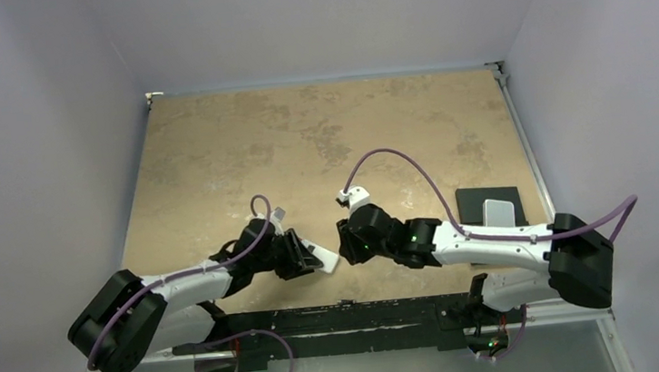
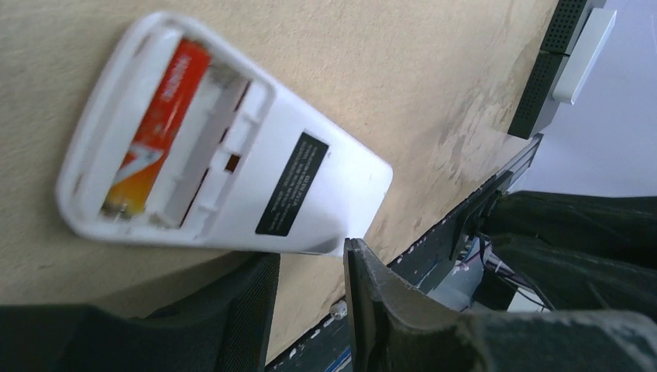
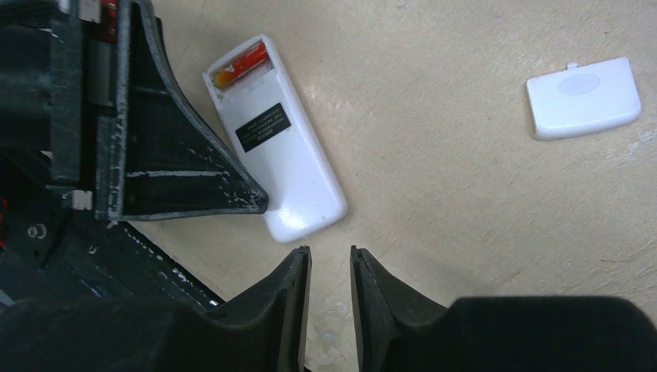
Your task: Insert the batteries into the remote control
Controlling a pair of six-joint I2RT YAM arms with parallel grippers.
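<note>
From overhead the remote (image 1: pixel 326 258) is only a white sliver on the table (image 1: pixel 321 132), lying between the two grippers near the front edge, and its compartment cannot be read there. The left wrist view fills that in: the remote (image 2: pixel 310 178) lies back up with the compartment open. One red battery (image 2: pixel 159 116) sits in the outer slot, and the slot next to it shows only white plastic. The right wrist view adds the loose white cover (image 3: pixel 583 97), flat on the table and well apart from the remote (image 3: pixel 290 167). The overhead view shows the grey block (image 1: pixel 499 211) on its dark pad (image 1: pixel 473 199) at the right side.

Both arms reach low from their bases and bend inward, so the grippers face each other across the remote. The left gripper (image 2: pixel 311 254) has its fingers a narrow gap apart with table showing between them. The remote's plain end lies just at the tips — whether it touches them I cannot tell. The right gripper (image 3: pixel 331 254) points at that same end, just short of it, with its fingers a slit apart and nothing held.
</note>
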